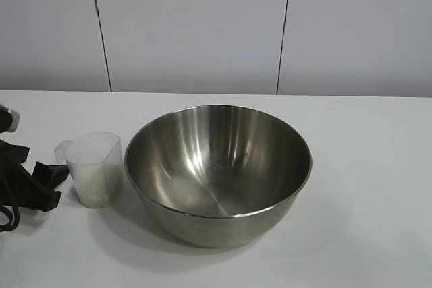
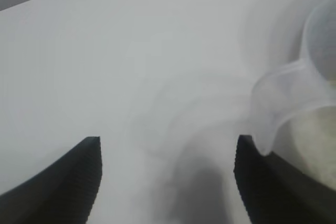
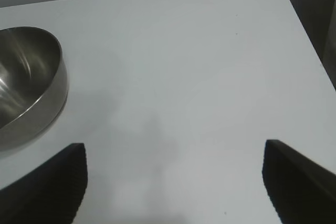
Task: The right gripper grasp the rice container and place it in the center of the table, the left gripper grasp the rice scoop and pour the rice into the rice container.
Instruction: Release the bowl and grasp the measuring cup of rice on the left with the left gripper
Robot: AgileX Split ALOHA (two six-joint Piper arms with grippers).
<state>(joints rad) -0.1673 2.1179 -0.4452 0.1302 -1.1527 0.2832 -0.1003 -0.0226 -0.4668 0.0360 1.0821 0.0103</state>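
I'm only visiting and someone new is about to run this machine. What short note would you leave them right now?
Left gripper: open, at the rice scoop's handle, not gripping yet.
Right gripper: open, empty, parked away from the steel bowl.
Steel bowl sits mid-table, empty.
Rice scoop stands beside it with rice inside.
Done: bowl placed.
Left: grasp scoop, pour rice into bowl.

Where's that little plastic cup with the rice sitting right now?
In the exterior view the rice scoop stands upright on the table at the left, close beside the rice container, with the open left gripper just to its other side.
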